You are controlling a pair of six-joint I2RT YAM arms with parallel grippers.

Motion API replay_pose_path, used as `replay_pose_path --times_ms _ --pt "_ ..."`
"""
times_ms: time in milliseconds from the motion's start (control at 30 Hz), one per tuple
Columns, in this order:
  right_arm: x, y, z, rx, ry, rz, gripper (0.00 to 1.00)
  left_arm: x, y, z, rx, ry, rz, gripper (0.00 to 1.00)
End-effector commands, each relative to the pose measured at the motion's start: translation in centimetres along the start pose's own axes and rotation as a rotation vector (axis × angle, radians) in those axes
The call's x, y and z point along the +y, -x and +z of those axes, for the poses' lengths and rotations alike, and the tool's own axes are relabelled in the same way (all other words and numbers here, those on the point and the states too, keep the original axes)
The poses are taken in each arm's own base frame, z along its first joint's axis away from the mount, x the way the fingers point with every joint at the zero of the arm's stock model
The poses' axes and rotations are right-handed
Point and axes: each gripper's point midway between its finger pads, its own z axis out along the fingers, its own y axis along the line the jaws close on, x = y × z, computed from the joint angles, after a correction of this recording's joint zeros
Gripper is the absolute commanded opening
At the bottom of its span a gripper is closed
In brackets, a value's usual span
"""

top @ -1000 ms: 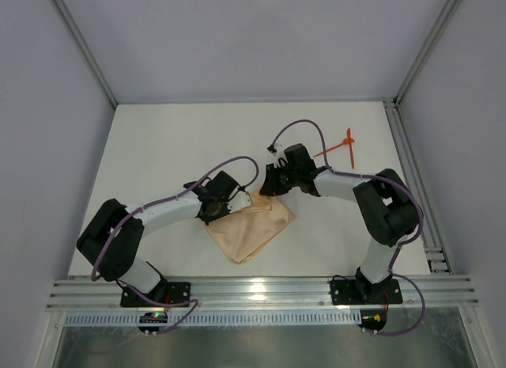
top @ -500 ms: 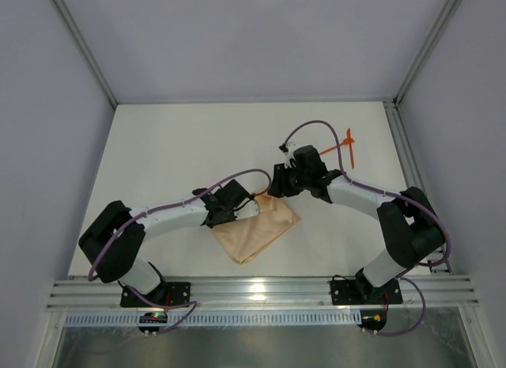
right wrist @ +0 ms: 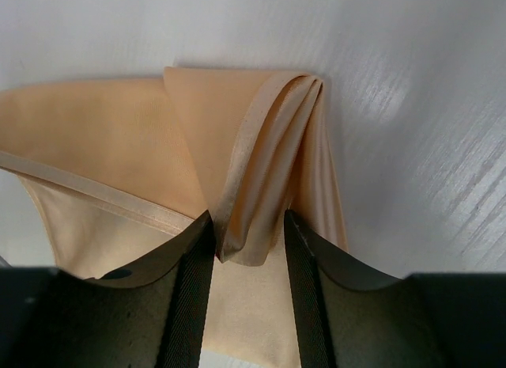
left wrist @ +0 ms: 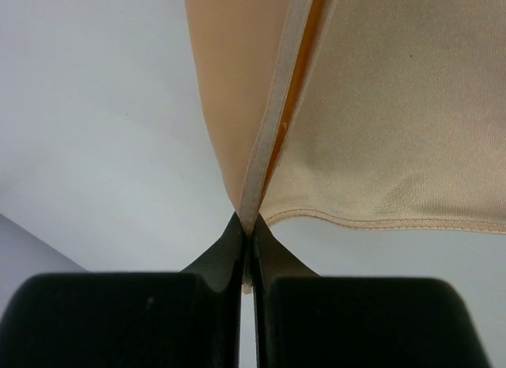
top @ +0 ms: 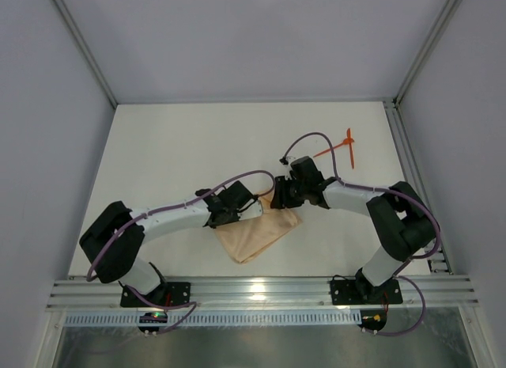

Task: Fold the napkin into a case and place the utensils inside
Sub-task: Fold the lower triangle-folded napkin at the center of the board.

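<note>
Napkin [top: 257,235]: soft peach cloth with a satiny hem, folded into a rough kite shape, lying on the white table [top: 174,146]. Utensils [top: 341,146]: thin orange-red plastic sticks, crossed, well apart from the napkin on its far-right side; ends too small to read. In the top view the grippers cover the napkin's upper corners. Left gripper [left wrist: 247,225] is clamped tight on the napkin hem. Right gripper [right wrist: 249,240] has its jaws parted, a bunched napkin fold sitting between its fingers [right wrist: 194,281].

Soft overhead light is filling the enclosure [top: 237,43]; arms [top: 170,216] are casting faint shadows on the table [top: 174,162]. Glare is streaking it in the right wrist view. Left fingers [left wrist: 213,312] are blurring; napkin [left wrist: 395,107] weave is showing sharp.
</note>
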Motion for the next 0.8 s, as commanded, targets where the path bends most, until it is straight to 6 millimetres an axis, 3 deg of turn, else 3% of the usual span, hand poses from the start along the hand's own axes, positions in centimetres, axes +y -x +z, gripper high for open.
replay_pose_path --times_ms 0,200,333,433,633,767 --pt "-0.3 0.4 -0.2 -0.032 -0.03 0.009 0.44 0.7 1.0 -0.8 -0.022 0.016 -0.035 0.0" --pt "0.6 -0.2 0.2 -0.005 0.017 0.011 0.39 0.6 1.2 -1.0 -0.022 0.022 -0.034 0.0" --pt "0.8 -0.4 0.3 -0.008 0.031 0.024 0.15 0.8 1.6 -1.2 -0.03 0.027 -0.045 0.0" --pt "1.3 0.4 -0.1 -0.033 0.039 0.019 0.07 1.1 1.8 -1.5 -0.031 0.029 -0.053 0.0" --pt "1.9 2.1 -1.3 -0.041 0.03 -0.022 0.03 1.0 1.4 -2.4 -0.015 0.013 -0.041 0.0" --pt "2.2 2.5 -1.4 -0.028 0.035 -0.043 0.03 -0.4 0.4 -2.9 0.03 -0.024 0.032 0.02"
